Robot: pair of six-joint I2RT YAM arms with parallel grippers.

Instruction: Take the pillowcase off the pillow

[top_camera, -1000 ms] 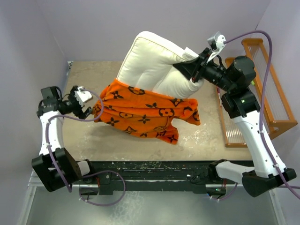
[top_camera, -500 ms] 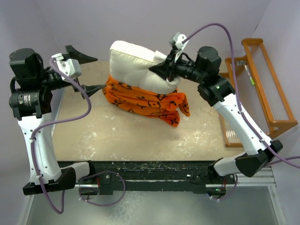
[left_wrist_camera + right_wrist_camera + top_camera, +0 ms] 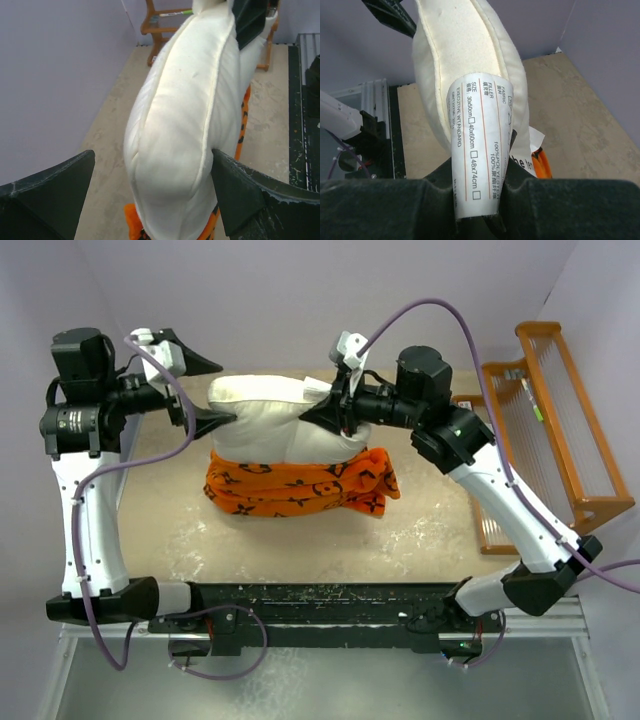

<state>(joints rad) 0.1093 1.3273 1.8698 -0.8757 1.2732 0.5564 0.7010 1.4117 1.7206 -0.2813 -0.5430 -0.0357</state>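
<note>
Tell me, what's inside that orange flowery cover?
The white pillow. Its upper part sticks out of the pillowcase, pinched by the right gripper; its lower part is hidden under the bunched orange fabric.

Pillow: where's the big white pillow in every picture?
Top external: the pillow sits upper middle, above the orange pillowcase.
Left wrist: pillow fills the middle.
Right wrist: pillow at top centre, behind its tag.
Shared landmark: the orange pillowcase, visible in every view.

Scuffed beige table (image 3: 300,550) under bunched orange pillowcase (image 3: 290,490), wooden rack (image 3: 575,425) at right edge.
</note>
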